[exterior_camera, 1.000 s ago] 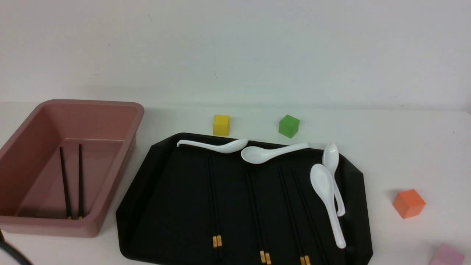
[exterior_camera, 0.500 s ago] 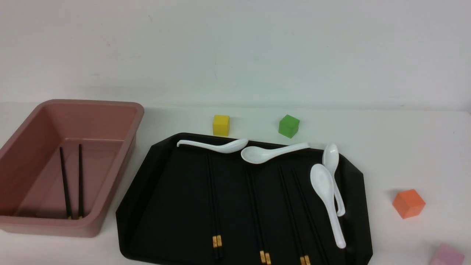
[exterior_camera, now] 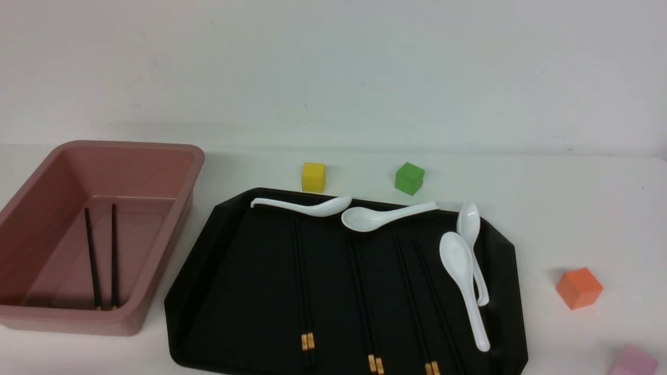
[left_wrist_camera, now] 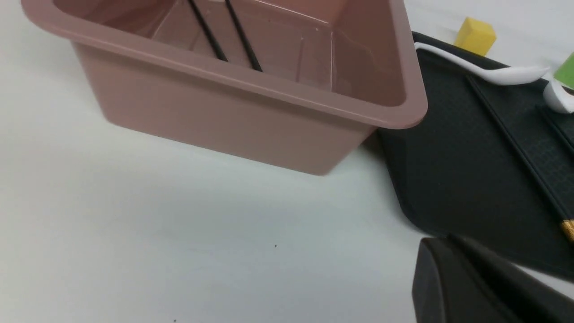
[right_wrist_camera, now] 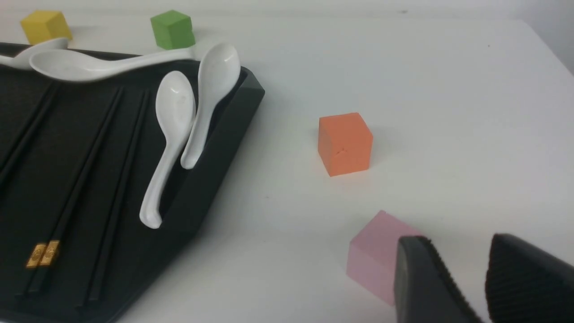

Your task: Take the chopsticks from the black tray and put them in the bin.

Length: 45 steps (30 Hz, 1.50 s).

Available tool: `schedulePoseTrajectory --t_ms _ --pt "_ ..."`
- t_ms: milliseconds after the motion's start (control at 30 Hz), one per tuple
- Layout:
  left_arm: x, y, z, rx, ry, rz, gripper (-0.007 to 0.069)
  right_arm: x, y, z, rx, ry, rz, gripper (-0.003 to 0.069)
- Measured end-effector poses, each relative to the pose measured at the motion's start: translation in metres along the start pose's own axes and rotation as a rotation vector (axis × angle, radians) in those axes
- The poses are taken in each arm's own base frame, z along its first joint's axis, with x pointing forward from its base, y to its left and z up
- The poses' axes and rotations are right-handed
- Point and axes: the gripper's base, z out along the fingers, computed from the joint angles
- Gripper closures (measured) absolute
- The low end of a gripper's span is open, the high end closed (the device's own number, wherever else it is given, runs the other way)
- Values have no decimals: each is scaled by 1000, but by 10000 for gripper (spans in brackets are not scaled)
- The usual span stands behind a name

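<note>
We saw 1 pair of chopsticks point(exterior_camera: 103, 258) already lying in the bin point(exterior_camera: 172, 245), which stood on the bench point(exterior_camera: 573, 208) just left of the black tray point(exterior_camera: 234, 291). 4 more pairs point(exterior_camera: 365, 291) lay side by side on the tray floor, 3 of them with gold-banded thick ends toward us, thin tips pointing away. 4 white spoons point(exterior_camera: 464, 276) sat along the tray's far and right edges, clear of most of the sticks' length.

Neither arm showed in the front view. In the left wrist view both fingers of the left hand point(left_wrist_camera: 475, 287) were visible, pressed together. The right hand point(right_wrist_camera: 484, 282) hovered by the pink cube point(right_wrist_camera: 372, 255), its 2 fingers parted by a narrow gap and pinching nothing.

We judged the sticks light, stiff, thin and slick, lying flat on a glossy surface, so they would roll or slip easily. Pinching a pair across both sticks near the banded ends seemed safest.
</note>
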Motion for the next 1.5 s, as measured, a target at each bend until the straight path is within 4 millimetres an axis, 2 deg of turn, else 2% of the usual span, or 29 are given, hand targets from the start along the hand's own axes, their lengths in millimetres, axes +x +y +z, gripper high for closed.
schedulePoseTrajectory --t_ms 1500 --pt "0 0 0 0 -3 3 584 0 0 0 0 0 0 419"
